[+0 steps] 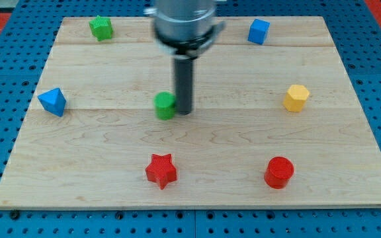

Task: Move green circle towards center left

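My tip [184, 110] touches the right side of the green circle [165, 105] near board centre, so push straight left, staying centred, stopping short of the blue triangle [52, 101].

We're in a robotics lab here: a pale wooden worktop [243, 132] sits on blue perforated pegboard [5, 59], small plastic blocks scattered about.
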Motion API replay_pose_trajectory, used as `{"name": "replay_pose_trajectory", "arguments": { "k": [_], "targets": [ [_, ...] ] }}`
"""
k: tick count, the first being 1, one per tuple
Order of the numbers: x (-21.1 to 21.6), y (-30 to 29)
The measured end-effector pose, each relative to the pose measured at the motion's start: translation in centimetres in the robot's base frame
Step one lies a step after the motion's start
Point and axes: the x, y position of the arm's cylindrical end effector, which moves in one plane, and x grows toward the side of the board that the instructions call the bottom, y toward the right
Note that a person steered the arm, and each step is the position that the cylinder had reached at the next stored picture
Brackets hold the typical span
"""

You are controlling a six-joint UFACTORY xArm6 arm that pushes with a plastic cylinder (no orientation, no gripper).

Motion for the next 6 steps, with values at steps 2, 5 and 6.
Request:
{"name": "replay_pose_trajectory", "arguments": {
  "k": [2,5,6],
  "targets": [
    [0.2,2.1],
    [5.8,-15.7],
    [6.2,-14.2]
  ]
}}
